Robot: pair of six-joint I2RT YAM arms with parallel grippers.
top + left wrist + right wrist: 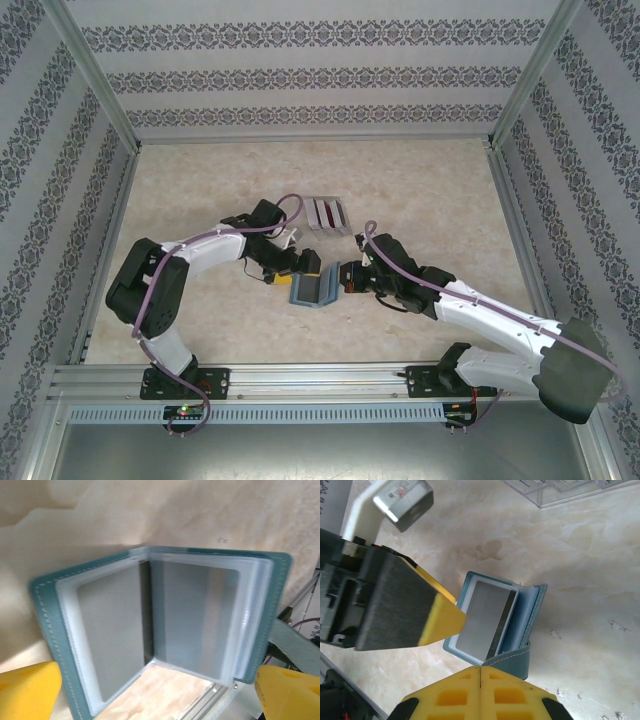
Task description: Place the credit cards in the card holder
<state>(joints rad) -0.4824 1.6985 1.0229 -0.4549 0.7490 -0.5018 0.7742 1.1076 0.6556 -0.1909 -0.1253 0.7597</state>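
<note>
While splayed open like a book, midway between the left and right edges of the surface and nearer its near edge than its far one: teal card holder (pixel 313 290). Inside, clear sleeves; in one of them a grey card (pixel 482 620) with a dark stripe along one side. On the left-edge side, left jaws spread wide, gripping nothing, yellow fingertips (pixel 30 692) flanking the open covers. From the right wrist, one of those tips just at the holder's rim, contact impossible to judge. On the right-edge side, right jaws pressed together, their own yellow tips (pixel 465 690) right up against the stitched edge of one teal cover. Cannot tell whether a sliver of that cover is nipped between them. More cards (pixel 328 213), grey with dark red stripes, set in a clear tray (pixel 570 492) just beyond the holder toward the far edge, apart from both pairs of jaws.
</note>
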